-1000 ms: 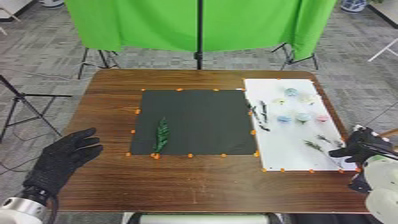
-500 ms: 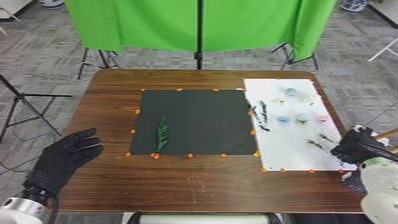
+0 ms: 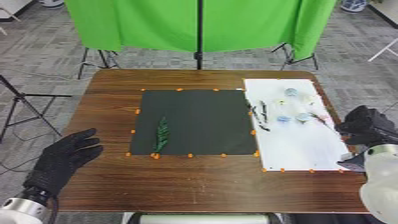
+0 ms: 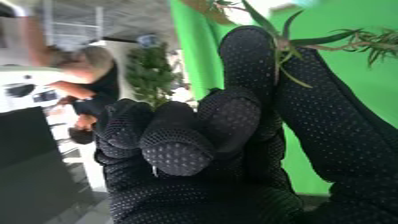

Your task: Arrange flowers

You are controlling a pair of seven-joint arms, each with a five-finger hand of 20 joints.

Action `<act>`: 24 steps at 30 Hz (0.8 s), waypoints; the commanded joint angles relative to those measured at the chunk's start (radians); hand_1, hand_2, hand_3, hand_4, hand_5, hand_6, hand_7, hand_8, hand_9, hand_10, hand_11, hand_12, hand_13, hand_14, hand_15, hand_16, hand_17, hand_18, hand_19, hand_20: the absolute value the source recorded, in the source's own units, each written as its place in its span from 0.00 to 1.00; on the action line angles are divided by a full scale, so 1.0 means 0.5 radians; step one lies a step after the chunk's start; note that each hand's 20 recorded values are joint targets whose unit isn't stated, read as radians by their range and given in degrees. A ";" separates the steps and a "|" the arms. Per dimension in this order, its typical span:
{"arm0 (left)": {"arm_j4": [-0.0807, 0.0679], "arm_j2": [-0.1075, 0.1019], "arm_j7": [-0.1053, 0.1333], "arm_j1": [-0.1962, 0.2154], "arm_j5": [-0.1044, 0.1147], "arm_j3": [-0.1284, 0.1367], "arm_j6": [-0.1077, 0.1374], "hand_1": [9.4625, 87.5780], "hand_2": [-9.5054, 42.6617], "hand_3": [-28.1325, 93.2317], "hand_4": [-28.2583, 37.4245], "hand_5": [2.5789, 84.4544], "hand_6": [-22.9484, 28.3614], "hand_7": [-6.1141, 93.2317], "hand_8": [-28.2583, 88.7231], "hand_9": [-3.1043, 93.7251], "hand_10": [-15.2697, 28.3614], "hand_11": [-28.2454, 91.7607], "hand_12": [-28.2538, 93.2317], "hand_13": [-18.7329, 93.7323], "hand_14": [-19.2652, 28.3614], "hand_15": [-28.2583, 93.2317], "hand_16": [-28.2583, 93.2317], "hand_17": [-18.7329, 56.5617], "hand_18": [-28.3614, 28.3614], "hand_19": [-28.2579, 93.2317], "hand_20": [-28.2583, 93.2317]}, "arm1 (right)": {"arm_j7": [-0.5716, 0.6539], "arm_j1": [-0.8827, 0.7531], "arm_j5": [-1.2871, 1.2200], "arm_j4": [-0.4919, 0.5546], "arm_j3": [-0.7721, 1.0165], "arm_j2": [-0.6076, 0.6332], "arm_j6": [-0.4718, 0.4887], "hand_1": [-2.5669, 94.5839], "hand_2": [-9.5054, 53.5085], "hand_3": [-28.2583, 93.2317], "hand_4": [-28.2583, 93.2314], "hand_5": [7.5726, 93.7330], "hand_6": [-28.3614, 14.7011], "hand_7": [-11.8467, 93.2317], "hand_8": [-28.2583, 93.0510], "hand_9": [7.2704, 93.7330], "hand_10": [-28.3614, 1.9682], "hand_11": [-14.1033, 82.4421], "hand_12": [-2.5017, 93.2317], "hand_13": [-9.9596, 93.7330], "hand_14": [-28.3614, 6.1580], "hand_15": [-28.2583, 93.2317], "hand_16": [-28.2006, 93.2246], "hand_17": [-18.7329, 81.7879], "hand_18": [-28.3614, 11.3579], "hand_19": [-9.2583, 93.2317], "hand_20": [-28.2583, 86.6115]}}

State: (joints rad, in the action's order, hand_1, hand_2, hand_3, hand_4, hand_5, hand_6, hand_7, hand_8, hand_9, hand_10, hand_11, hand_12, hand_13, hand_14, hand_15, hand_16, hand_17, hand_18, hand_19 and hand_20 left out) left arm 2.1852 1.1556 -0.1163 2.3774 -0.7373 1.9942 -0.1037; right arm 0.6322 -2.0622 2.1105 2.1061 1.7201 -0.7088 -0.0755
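Here, right fingers (image 3: 355, 125) curled, pinching green sprig (image 4: 325, 39).

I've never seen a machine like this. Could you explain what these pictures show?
This is a robot with two white arms, each ending in a hand in a black glove. The head camera looks down at a brown wooden table. A green leaf lies on a dark mat; small pale flower heads and some thin dark pieces lie on a white sheet. The left hand is at the table's left side, holding nothing. The wrist camera looks closely at the right hand, whose fingers pinch a thin green sprig.
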 commanded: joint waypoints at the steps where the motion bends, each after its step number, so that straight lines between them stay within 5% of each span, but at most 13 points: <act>1: 0.000 0.019 -0.049 0.022 0.000 -0.008 0.027 0.21 0.30 0.86 0.01 0.40 0.57 0.38 0.11 0.36 0.70 0.57 0.34 0.40 0.78 0.69 0.17 0.17 0.91 0.74 0.26 | -0.148 0.632 -0.057 0.117 -0.525 -0.017 0.213 0.46 0.00 0.93 0.05 0.82 0.63 0.65 0.21 0.92 0.68 0.78 0.36 0.87 0.62 0.88 0.50 0.60 0.19 1.00 0.64; 5: -0.003 0.012 -0.072 0.012 0.000 -0.009 0.016 0.20 0.30 0.86 0.01 0.40 0.57 0.38 0.11 0.36 0.70 0.57 0.34 0.40 0.78 0.69 0.17 0.17 0.91 0.74 0.26 | -0.201 1.035 -0.091 0.051 -0.966 -0.131 0.380 0.47 0.00 0.92 0.03 0.83 0.63 0.63 0.21 0.94 0.71 0.77 0.36 0.89 0.65 0.87 0.50 0.62 0.19 1.00 0.64; 9: -0.002 0.012 -0.086 0.012 0.000 -0.012 0.020 0.20 0.30 0.86 0.01 0.40 0.57 0.38 0.11 0.36 0.71 0.57 0.34 0.40 0.78 0.69 0.17 0.17 0.91 0.74 0.26 | -0.198 1.357 -0.142 -0.073 -1.302 -0.367 0.804 0.46 0.00 0.92 0.03 0.84 0.63 0.61 0.22 0.94 0.72 0.76 0.36 0.90 0.65 0.86 0.50 0.62 0.19 1.00 0.65; 17: -0.017 0.006 -0.106 -0.016 0.003 -0.041 0.020 0.21 0.30 0.86 0.01 0.40 0.57 0.38 0.11 0.36 0.71 0.57 0.34 0.40 0.78 0.69 0.17 0.17 0.91 0.74 0.26 | -0.100 1.639 0.049 -0.435 -1.799 -0.700 0.868 0.46 0.00 0.92 0.02 0.84 0.63 0.60 0.22 0.94 0.72 0.75 0.37 0.90 0.65 0.86 0.50 0.62 0.19 1.00 0.64; 24: -0.019 0.011 -0.111 -0.014 0.001 -0.055 0.015 0.21 0.30 0.86 0.01 0.40 0.57 0.38 0.11 0.36 0.71 0.57 0.34 0.40 0.78 0.69 0.17 0.17 0.91 0.74 0.26 | 0.046 1.661 0.260 -0.578 -1.950 -0.816 0.739 0.46 0.00 0.92 0.02 0.85 0.63 0.59 0.22 0.96 0.73 0.74 0.36 0.91 0.67 0.86 0.50 0.64 0.18 1.00 0.65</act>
State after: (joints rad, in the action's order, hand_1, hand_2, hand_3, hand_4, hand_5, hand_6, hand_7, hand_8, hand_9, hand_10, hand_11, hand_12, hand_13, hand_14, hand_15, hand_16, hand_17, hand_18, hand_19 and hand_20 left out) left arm 2.1832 1.1557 -0.1595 2.3598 -0.7366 1.9759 -0.1005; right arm 0.5962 -1.2317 2.1677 1.8389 0.7774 -1.0546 0.3474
